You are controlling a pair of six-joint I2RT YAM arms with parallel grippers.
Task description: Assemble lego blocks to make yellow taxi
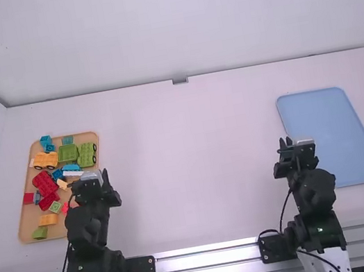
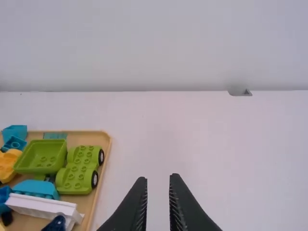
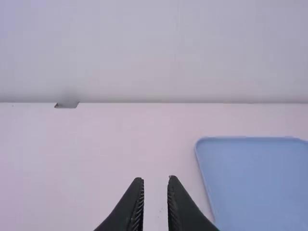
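The left gripper (image 1: 94, 179) has its jaws apart, with a moderate gap between them, and in its wrist view the table (image 1: 189, 177) is visible through this gap. The right gripper (image 1: 293, 144) has its jaws apart in the same manner, and there is only air between them. Both arms are folded close above their bases at the near side of the table, and both grippers are directed forward. In the high view, the left arm covers a part of the tan tray (image 1: 86, 136).

In this tray lie the blocks for the task. At the near end there is a light green piece (image 1: 40, 233), and just beyond it is a yellow-orange block (image 1: 48, 219). Farther there are red blocks (image 1: 43, 181), then a blue block (image 1: 58, 174) and a long white block (image 1: 74, 173). Beyond them, the yellow-orange piece with wheels (image 1: 45, 159), the green open box (image 1: 67, 153) and the green wheeled base (image 1: 86, 155) lie side by side. At the far end are teal blocks (image 1: 46, 141). The blue tray (image 1: 327, 138) lies at the right side of the table, near the right gripper.
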